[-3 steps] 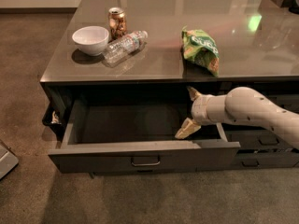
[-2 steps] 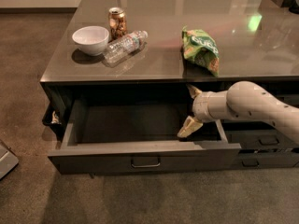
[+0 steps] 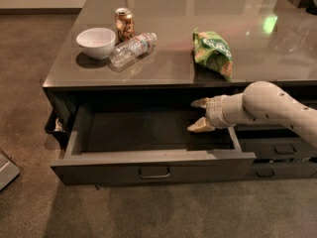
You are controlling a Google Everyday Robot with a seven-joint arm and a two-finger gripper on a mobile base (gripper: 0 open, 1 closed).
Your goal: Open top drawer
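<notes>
One wide dark grey-black top drawer (image 3: pixel 99 171) is all the task concerns, and I see it standing well out from under the glossy grey tabletop (image 3: pixel 163 71), its plain grey inside open to view and nothing lying in the part I can see. I judge it a stiff, rigid box, fairly heavy for its width, that should move straight along its runners rather than flex. Its flat front gives fingers little to bite on. The proper hold is its one small rectangular metal pull handle (image 3: pixel 154 173) at the centre of the front panel, where a pull stays square. A tug at one corner could rack it sideways.

My cream two-finger gripper (image 3: pixel 199 115) hangs over the drawer's cavity near its right inner wall, just below the tabletop's edge. Its two fingers (image 3: pixel 200 127) are spread apart and hold nothing, well away from the handle.

Counting the rest, the tabletop carries four things: one white ceramic bowl (image 3: pixel 96 42), one brown metal drinks can (image 3: pixel 124 24) just behind it, one clear plastic bottle (image 3: pixel 131 47) lying on its side beside the bowl, and one crumpled green snack bag (image 3: pixel 213 53) well apart to the right. Two partly seen lower drawer fronts (image 3: pixel 277 148) show under my arm, each with its own small pull.
</notes>
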